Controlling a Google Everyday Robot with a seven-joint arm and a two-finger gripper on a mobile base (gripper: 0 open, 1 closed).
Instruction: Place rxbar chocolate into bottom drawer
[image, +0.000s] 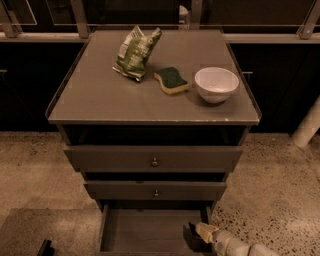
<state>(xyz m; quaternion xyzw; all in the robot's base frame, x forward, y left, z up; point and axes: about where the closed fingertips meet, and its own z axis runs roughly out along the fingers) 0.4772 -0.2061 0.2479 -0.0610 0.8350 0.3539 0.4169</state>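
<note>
I am reaching in from the near right, and my gripper (199, 234) is hanging over the right near corner of the open bottom drawer (142, 231). It is opening slightly at a small dark flat thing that I am taking for the chocolate bar (192, 237). The bar is sitting at the tip of the gripper, just above the drawer's floor and close to its right wall.

I am judging the bar to be light and thin, with a slick wrapper around a firm but bendable middle. It is likely to slip or twist if I am pinching only an end. A grip across the flat faces near the middle is the safer hold, and light pressure is enough.

On the cabinet top (100, 100), far from my gripper, the green bag (136, 53), the sponge (171, 81) and the white bowl (216, 84) are lying in a row. The two upper drawers (154, 158) are sitting nearly shut above the open one.
</note>
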